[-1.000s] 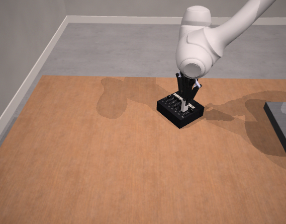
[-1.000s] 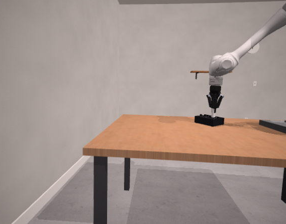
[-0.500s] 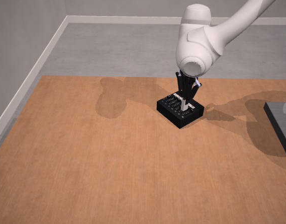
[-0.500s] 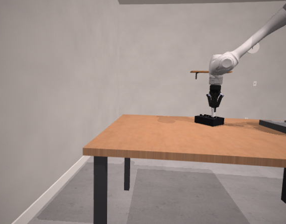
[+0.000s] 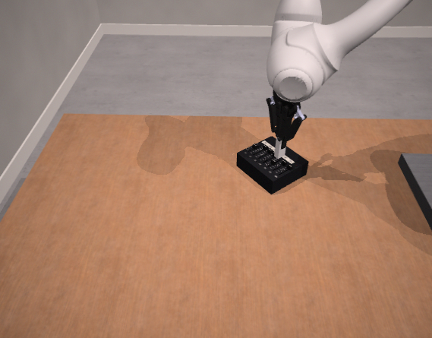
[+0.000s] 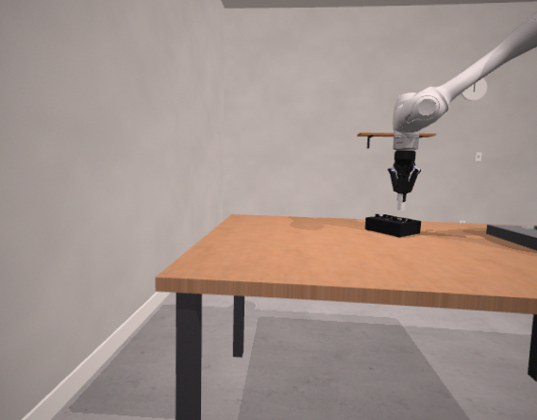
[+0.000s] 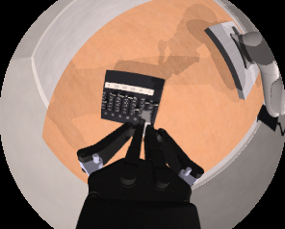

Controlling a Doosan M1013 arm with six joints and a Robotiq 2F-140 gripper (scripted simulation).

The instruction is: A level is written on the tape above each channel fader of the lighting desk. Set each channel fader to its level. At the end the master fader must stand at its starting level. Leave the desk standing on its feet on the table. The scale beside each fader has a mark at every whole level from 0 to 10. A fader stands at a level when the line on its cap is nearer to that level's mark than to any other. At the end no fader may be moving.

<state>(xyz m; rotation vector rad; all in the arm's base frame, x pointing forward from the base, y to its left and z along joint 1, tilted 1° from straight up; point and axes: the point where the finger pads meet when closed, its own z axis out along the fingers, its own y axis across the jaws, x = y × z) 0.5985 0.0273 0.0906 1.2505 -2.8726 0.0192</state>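
Exterior view: closed, empty jaws hang above the lighting desk (image 6: 393, 226) on the table (image 6: 318, 263).

The wooden table (image 5: 142, 242) carries 2 things: the black lighting desk (image 5: 272, 164), flat on its feet toward 1 o'clock, and a dark grey slab (image 5: 424, 183) at 3 o'clock.

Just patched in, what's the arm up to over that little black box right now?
The single arm hangs over the lighting desk, which sits flat on the wooden table. Its gripper points straight down with the fingers shut on nothing. In the exterior view the fingertips are just above the desk, over its fader rows, apparently not touching any fader. The tape levels and cap positions are too small to read.
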